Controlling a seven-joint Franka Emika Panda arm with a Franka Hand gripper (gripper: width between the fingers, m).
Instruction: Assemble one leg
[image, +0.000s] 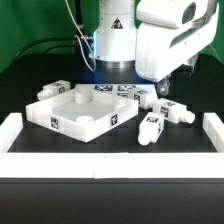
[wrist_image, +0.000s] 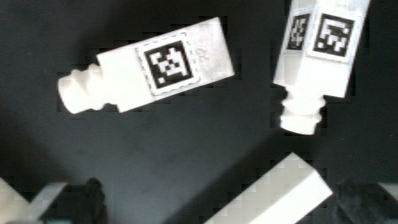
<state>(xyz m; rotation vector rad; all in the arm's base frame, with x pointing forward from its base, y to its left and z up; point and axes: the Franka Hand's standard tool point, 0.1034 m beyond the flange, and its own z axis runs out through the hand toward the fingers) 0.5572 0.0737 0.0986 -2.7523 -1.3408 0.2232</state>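
Note:
Two legs lie on the black table under my gripper in the wrist view, one (wrist_image: 151, 70) tilted with its tag up, the other (wrist_image: 317, 55) beside it. In the exterior view they lie at the right, one (image: 150, 125) nearer the front and one (image: 172, 110) behind it. A third leg (image: 55, 90) lies behind the large white square panel (image: 75, 112). My gripper (image: 163, 87) hangs above the right-hand legs, apart from them. In the wrist view the gripper (wrist_image: 222, 208) is open and empty, with its dim fingers (wrist_image: 71, 200) spread wide.
The marker board (image: 115, 90) lies behind the panel, near the arm's base. A low white wall (image: 110, 160) runs along the front and both sides of the table. A white edge (wrist_image: 294, 195) crosses the wrist view between the fingers; I cannot tell what it is.

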